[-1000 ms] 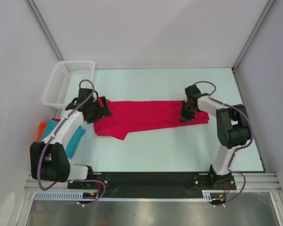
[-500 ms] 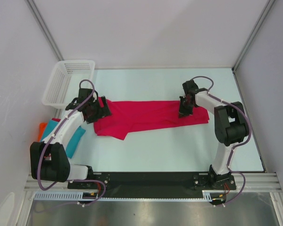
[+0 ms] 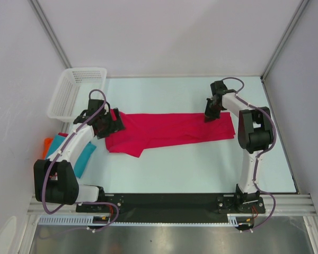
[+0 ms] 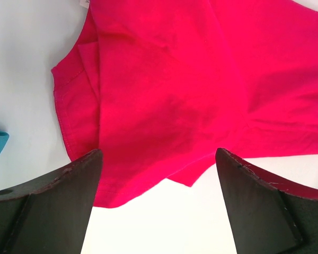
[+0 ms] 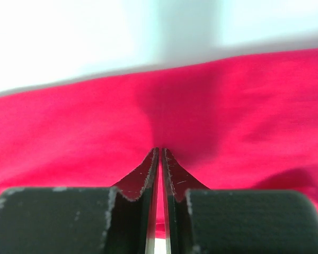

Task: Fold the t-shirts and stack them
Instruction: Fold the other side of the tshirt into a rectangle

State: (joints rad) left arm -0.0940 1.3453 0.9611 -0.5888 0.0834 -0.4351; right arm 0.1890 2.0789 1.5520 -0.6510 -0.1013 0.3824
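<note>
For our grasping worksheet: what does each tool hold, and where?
Right tool is shut, holding nothing, over the crimson-pink t-shirt near its far edge, right end. Left tool is open, holding nothing.

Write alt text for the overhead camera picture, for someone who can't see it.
A crimson shirt lies stretched across a pale table. The right gripper is shut and empty near its far right edge, and the open left gripper is over its left end. A teal shirt and an orange shirt lie at the table's left edge, near a white basket.
</note>
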